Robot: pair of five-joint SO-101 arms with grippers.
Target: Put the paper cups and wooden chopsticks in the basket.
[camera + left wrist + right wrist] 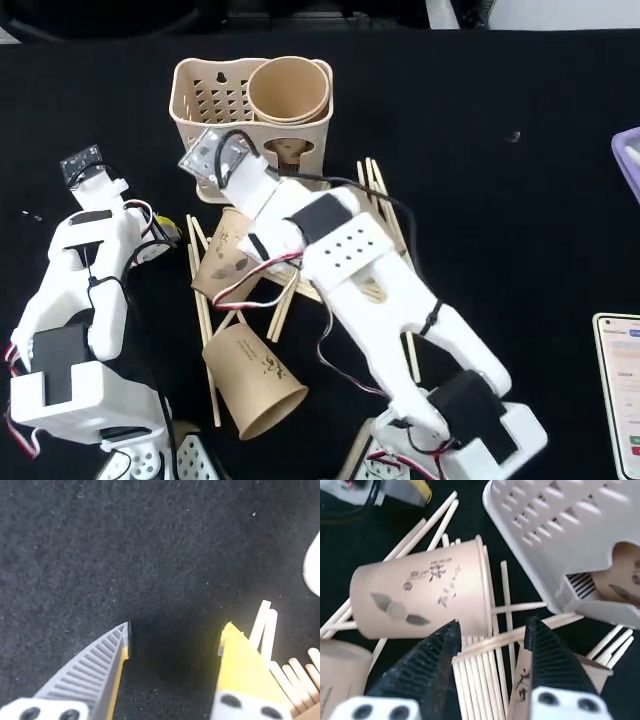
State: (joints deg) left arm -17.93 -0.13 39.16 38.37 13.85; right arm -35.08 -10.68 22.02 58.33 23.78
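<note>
A beige basket (205, 105) stands at the back of the black table with a paper cup (290, 88) upright inside it. In front of it, two paper cups lie on their sides, one (222, 265) near the basket and one (250, 380) nearer the front, among scattered wooden chopsticks (385, 200). My right gripper (494, 625) hangs open just above a row of chopsticks (480, 680), beside the lying cup (420, 595) and near the basket's wall (555, 535). My left gripper (175, 630) is open over bare cloth, with chopstick ends (265, 625) next to its yellow finger.
A third cup (522, 680) lies partly under the chopsticks by the right gripper's finger. A phone (620, 390) sits at the table's right edge and a purple object (628, 155) farther back. The left arm's yellow fingertip (165, 233) is close to the pile's left side.
</note>
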